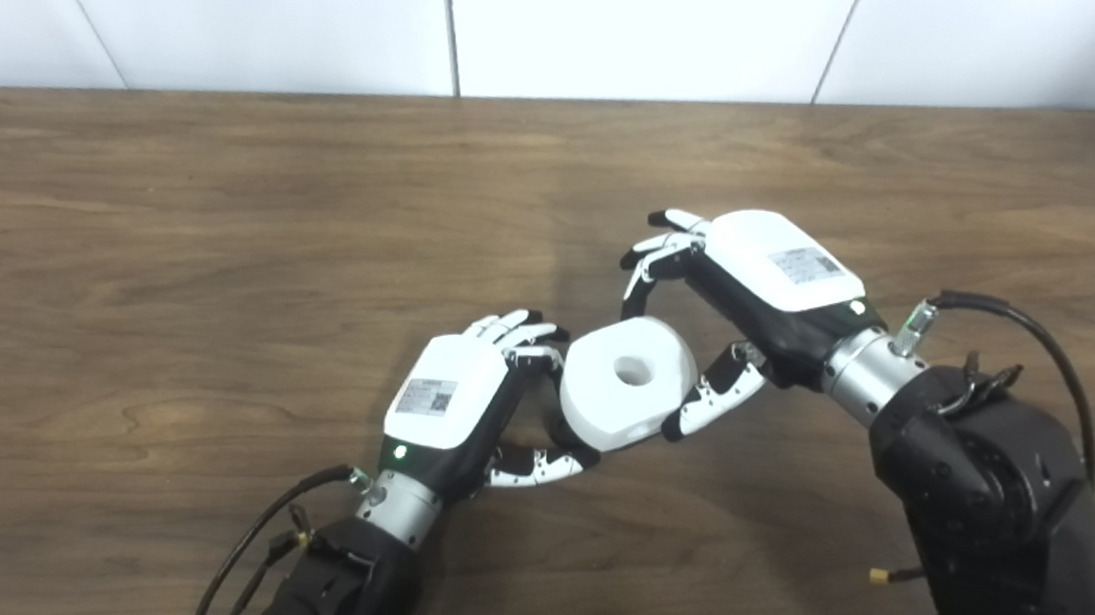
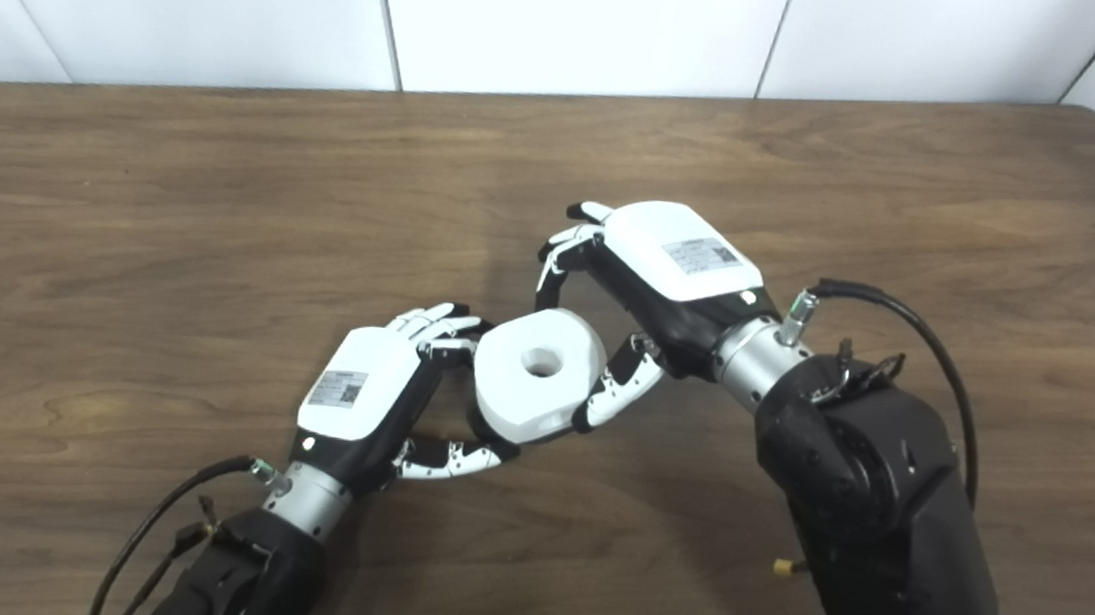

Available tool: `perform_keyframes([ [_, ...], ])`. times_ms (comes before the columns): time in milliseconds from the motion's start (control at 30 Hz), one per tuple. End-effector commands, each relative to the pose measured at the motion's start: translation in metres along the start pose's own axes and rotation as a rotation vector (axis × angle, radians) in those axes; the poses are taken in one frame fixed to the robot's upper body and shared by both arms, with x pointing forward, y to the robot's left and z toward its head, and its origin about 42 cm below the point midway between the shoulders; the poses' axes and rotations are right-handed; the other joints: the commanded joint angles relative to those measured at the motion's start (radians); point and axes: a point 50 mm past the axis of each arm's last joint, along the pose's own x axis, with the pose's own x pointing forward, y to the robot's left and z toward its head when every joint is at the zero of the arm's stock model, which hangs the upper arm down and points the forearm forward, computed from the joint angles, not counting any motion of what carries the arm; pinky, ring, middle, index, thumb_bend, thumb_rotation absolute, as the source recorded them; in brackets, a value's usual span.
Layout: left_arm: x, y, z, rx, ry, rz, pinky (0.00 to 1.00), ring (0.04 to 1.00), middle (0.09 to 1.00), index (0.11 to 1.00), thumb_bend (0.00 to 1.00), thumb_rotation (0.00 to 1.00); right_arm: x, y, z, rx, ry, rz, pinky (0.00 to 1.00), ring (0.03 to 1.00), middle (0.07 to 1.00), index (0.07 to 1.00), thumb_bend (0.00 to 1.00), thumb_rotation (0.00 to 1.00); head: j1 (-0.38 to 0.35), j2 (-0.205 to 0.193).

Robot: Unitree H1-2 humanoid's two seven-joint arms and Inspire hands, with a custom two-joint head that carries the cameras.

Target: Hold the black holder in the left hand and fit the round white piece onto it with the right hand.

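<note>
Even, bright overhead light falls across the dark brown wood-grain table, leaving a pale sheen in a broad band along its far half. Shadows are soft and short: a faint grey patch lies on the wood just beyond the fingers of the white-shelled right hand, and a darker one sits under the fingers of the white-shelled left hand. The thick round white piece with a centre hole, between the two sets of fingers, is nearly blown out, its edges losing detail. Both views are slightly soft, with mild compression blur; the labels on the hand shells are unreadable. The white panelled wall reads flat and glare-free.
</note>
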Motion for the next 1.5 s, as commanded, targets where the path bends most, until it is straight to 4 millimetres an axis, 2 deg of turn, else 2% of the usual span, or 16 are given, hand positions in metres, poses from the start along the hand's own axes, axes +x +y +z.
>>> perform_keyframes([
  [0,0.0000,-0.0038,0.0012,0.028,0.006,-0.035,0.88,0.890,0.816,0.488,0.52,0.05,-0.0002,-0.0098,0.0062,-0.023,-0.029,-0.060,0.84,0.938,0.804,0.483,0.52,0.13,0.000,0.001],
  [333,-0.0001,-0.0025,0.0020,0.024,0.010,-0.040,0.88,0.892,0.819,0.488,0.52,0.05,-0.0008,-0.0099,0.0069,-0.013,-0.023,-0.049,0.85,0.946,0.814,0.484,0.52,0.14,0.000,0.003],
  [633,-0.0007,-0.0025,0.0014,0.026,0.006,-0.040,0.88,0.893,0.818,0.488,0.52,0.05,-0.0015,-0.0103,0.0048,-0.023,-0.012,-0.049,0.83,0.940,0.812,0.486,0.52,0.14,-0.001,0.003],
  [900,-0.0007,-0.0026,0.0016,0.031,0.008,-0.041,0.88,0.894,0.817,0.488,0.52,0.05,-0.0032,-0.0128,0.0043,-0.044,-0.001,-0.026,0.86,0.957,0.829,0.491,0.52,0.15,-0.001,0.003],
  [933,-0.0007,-0.0028,0.0013,0.030,0.009,-0.042,0.88,0.893,0.817,0.488,0.52,0.05,-0.0032,-0.0131,0.0045,-0.044,0.000,-0.021,0.86,0.960,0.833,0.545,0.71,0.20,-0.004,0.002],
  [967,-0.0007,-0.0029,0.0010,0.029,0.009,-0.041,0.88,0.893,0.817,0.488,0.52,0.05,-0.0033,-0.0134,0.0045,-0.042,0.000,-0.017,0.88,0.967,0.842,0.588,0.82,0.24,-0.004,0.002],
  [1033,-0.0006,-0.0031,0.0007,0.030,0.007,-0.040,0.88,0.890,0.815,0.488,0.52,0.05,-0.0036,-0.0142,0.0043,-0.035,0.000,-0.010,0.91,0.983,0.857,0.640,0.90,0.29,-0.004,0.002],
  [1200,-0.0005,-0.0032,0.0004,0.032,0.008,-0.041,0.88,0.890,0.814,0.488,0.52,0.05,-0.0051,-0.0160,0.0043,-0.065,0.001,0.012,0.97,1.000,0.907,0.761,0.99,0.39,-0.006,0.002],
  [1367,-0.0001,-0.0032,0.0005,0.035,0.012,-0.045,0.88,0.891,0.815,0.488,0.52,0.05,-0.0063,-0.0175,0.0040,-0.091,0.001,0.029,1.00,1.000,0.954,0.854,1.00,0.47,-0.008,0.001],
  [1467,-0.0005,-0.0032,0.0000,0.034,0.012,-0.047,0.88,0.893,0.816,0.488,0.52,0.05,-0.0068,-0.0180,0.0038,-0.093,0.003,0.037,1.00,1.000,0.969,0.875,1.00,0.49,-0.007,0.001],
])
